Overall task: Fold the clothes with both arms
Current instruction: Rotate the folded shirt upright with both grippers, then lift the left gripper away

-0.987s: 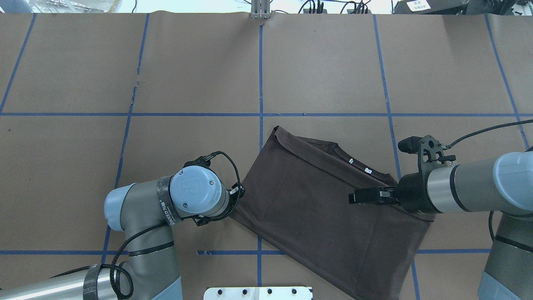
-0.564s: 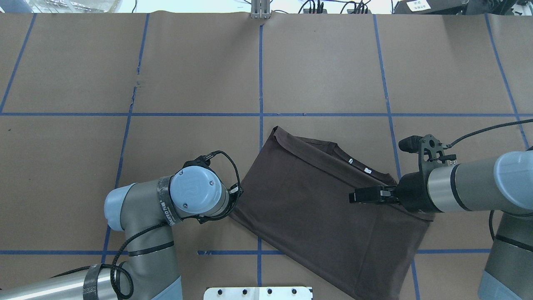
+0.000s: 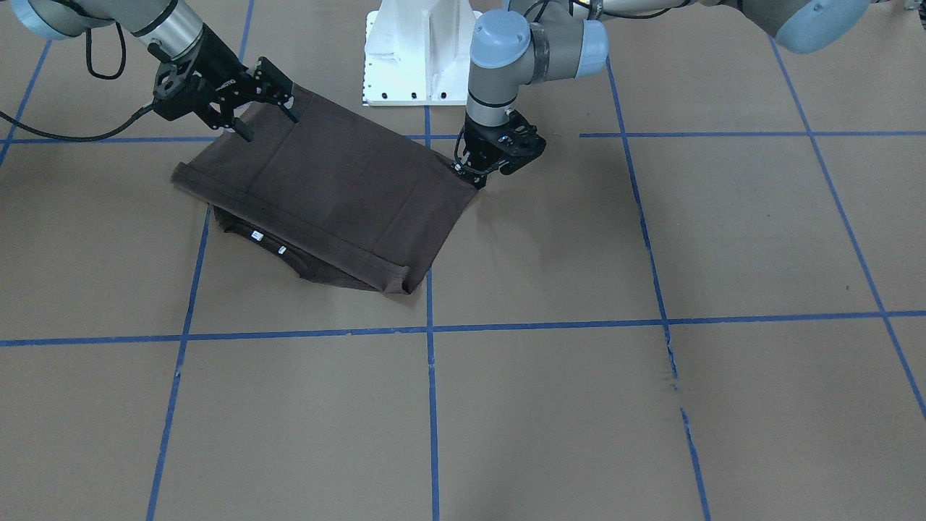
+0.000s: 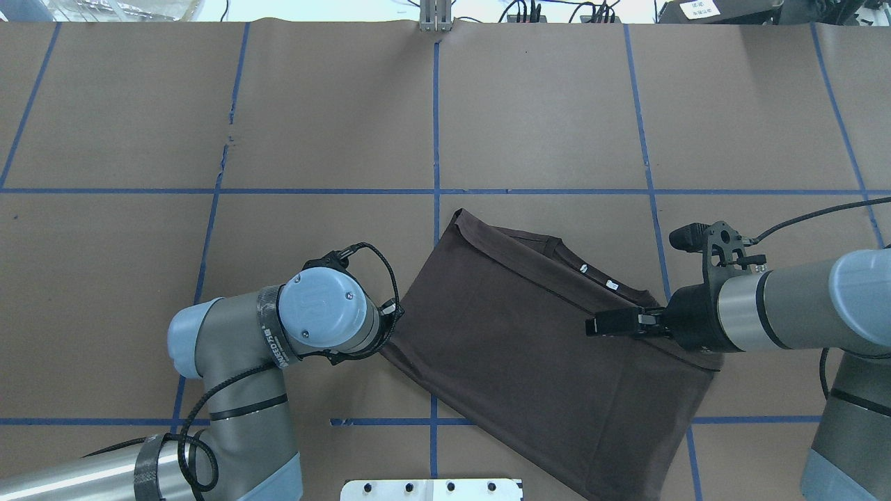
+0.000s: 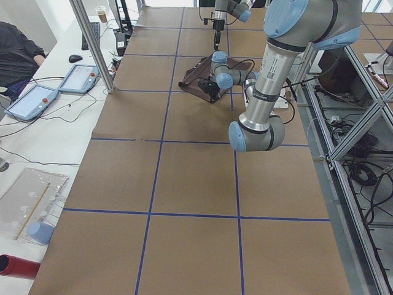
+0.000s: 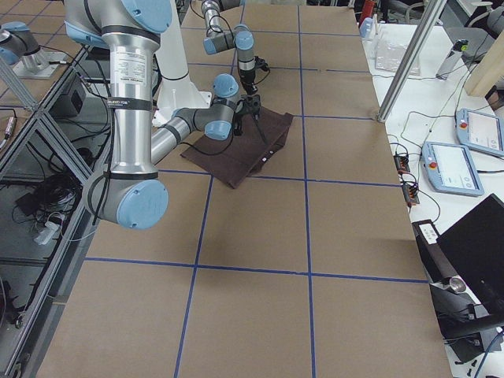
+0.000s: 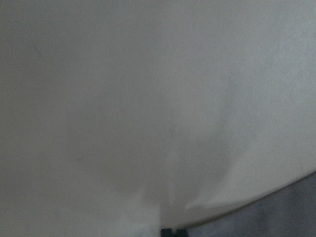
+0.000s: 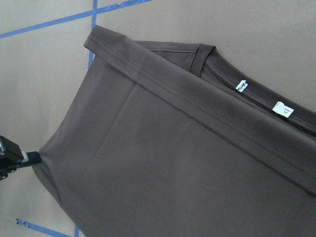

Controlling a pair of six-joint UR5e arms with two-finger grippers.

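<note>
The brown paper-covered surface (image 4: 320, 111) is marked into large squares by blue tape lines (image 4: 436, 125). The left arm (image 4: 230, 348) comes in low from the robot's near-left corner, its wrist pointing straight down. The right arm (image 4: 786, 313) reaches in level from the robot's right.

The dark brown-grey T-shirt (image 4: 529, 355) lies folded on the surface in the half nearest the robot. It sits at a slant, mostly on the robot's right of the centre tape line, with one corner crossing that line. Its bottom part is laid over the chest, the hem running as a band just below the neckline. The white pedestal base (image 3: 419, 51) stands at the robot's edge, just beside the shirt.

The left gripper (image 3: 474, 176) is down at the shirt's corner on the robot's left. Its jaws are clenched on the cloth, which draws out to a point there in the right wrist view. The right gripper (image 3: 269, 123) hangs over the shirt's opposite end with its jaws spread apart; whether they touch the cloth I cannot tell. The left wrist view is a pale grey blur.

The ribbed collar (image 8: 205, 54) peeks out past the folded hem, with two small white labels (image 8: 282, 109) inside the neck.
</note>
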